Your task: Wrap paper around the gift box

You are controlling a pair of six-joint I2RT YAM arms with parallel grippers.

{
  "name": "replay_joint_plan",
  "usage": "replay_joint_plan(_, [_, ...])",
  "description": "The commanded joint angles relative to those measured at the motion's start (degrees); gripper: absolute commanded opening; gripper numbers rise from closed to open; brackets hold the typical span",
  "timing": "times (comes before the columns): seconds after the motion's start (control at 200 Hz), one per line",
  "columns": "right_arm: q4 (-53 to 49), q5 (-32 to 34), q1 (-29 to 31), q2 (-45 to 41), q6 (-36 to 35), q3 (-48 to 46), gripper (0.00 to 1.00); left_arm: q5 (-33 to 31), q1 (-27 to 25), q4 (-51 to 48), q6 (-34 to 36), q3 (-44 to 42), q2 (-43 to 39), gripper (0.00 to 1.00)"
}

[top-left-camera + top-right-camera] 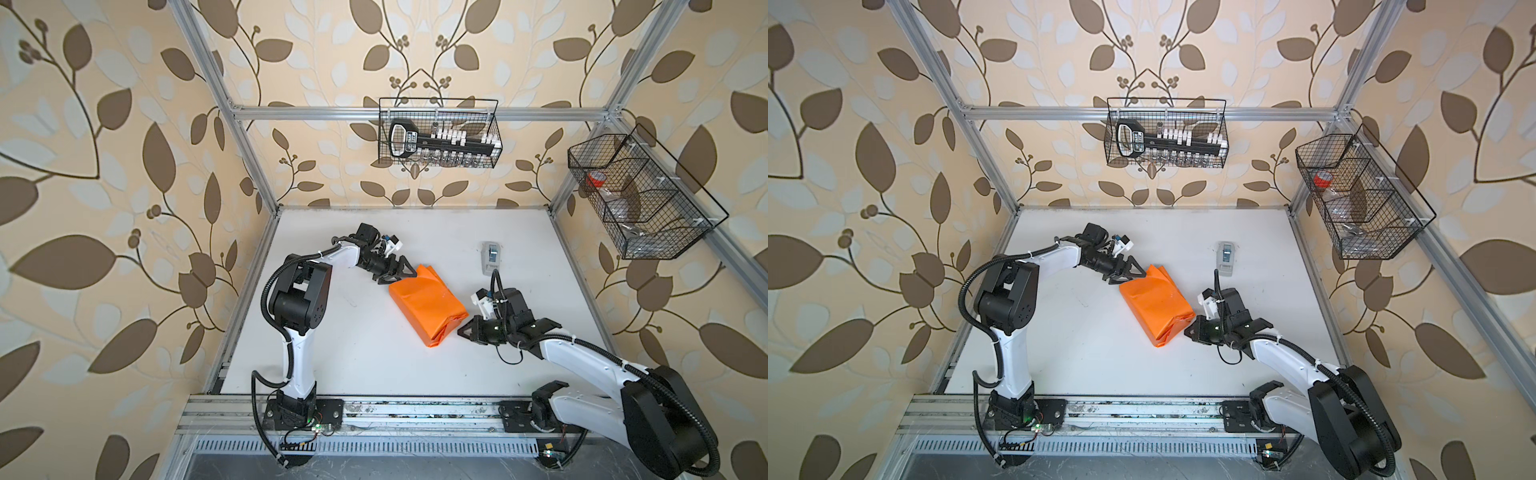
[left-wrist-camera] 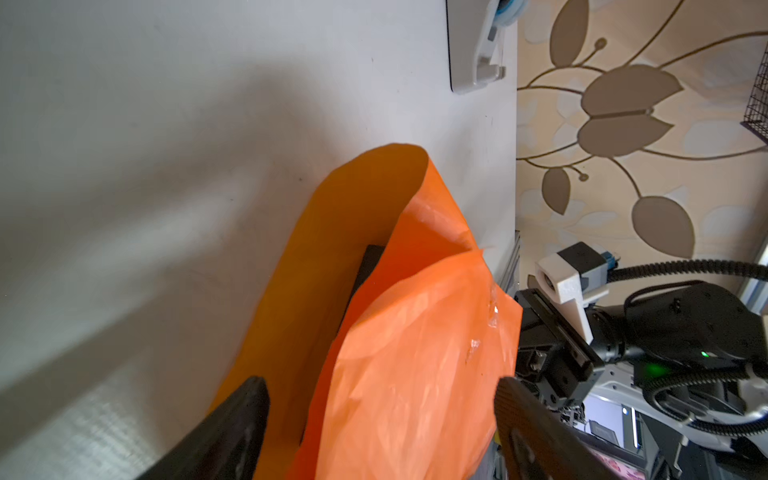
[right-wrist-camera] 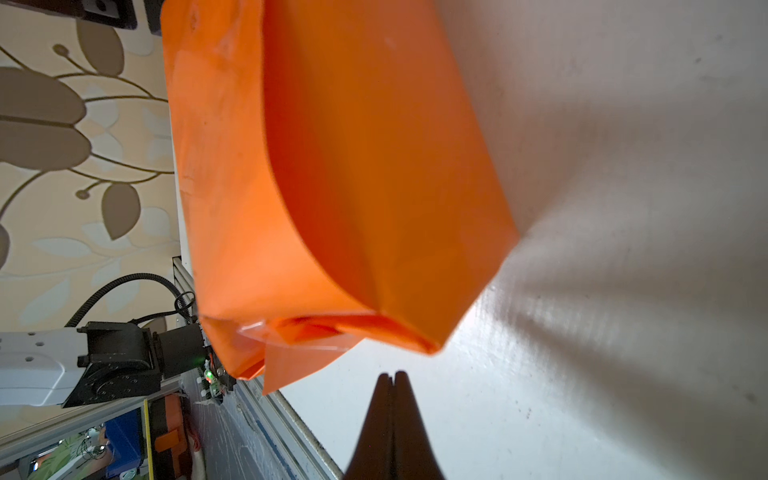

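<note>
Your orange paper (image 1: 426, 305) lies near the middle of the white table (image 1: 332, 353), folded into a rumpled, glossy oblong bundle that sits diagonally in both top views; its near end is creased shut in overlapping flaps; its far end gapes as a loose, curled tube; inside that opening you can see only a dark edge of the gift box (image 2: 370, 270), the rest being covered.

No writing can be read for certain anywhere. In both top views the black tool rack (image 1: 457, 145) in the wire basket (image 1: 436, 99) carries a label (image 1: 409, 137) with pale lettering beside its handle. The letters are too small and blurred to make out.
</note>
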Motion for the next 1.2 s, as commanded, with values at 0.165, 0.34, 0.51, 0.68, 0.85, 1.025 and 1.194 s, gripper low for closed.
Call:
replay_joint_plan(0.165, [0.1, -1.4, 0.3, 1.9, -1.2, 2.4, 0.00, 14.4, -1.7, -7.4, 6.3, 4.7, 5.9, 0.85])
replay_joint_plan(0.34, [1.1, -1.0, 0.3, 3.9, -0.8, 3.8, 0.00, 14.6, -2.1, -10.5, 6.8, 6.6, 5.8, 0.70])
replay_joint_plan(0.51, [3.2, -1.3, 0.3, 6.4, 0.0, 4.8, 0.00, 15.4, -2.6, -16.7, 7.8, 9.4, 5.9, 0.39])
replay_joint_plan(0.68, [5.6, -1.8, 0.4, 8.4, 0.8, 5.2, 0.00, 16.4, -3.6, -23.4, 8.3, 12.4, 5.5, 0.18])
replay_joint_plan(0.85, [9.8, -2.7, 1.0, 10.3, 2.7, 5.2, 0.00, 14.1, -5.6, -24.7, 6.5, 12.6, -0.3, 0.11])
replay_joint_plan(1.025, [18.3, -4.3, 4.1, 15.6, 7.4, 6.3, 0.00, 9.7, -7.4, -27.1, 3.1, 15.5, -6.2, 0.11])
replay_joint_plan(1.194, [29.0, -5.2, 6.1, 21.5, 14.0, 7.8, 0.00, 2.0, -11.3, -34.0, 3.6, 21.2, -8.5, 0.12])
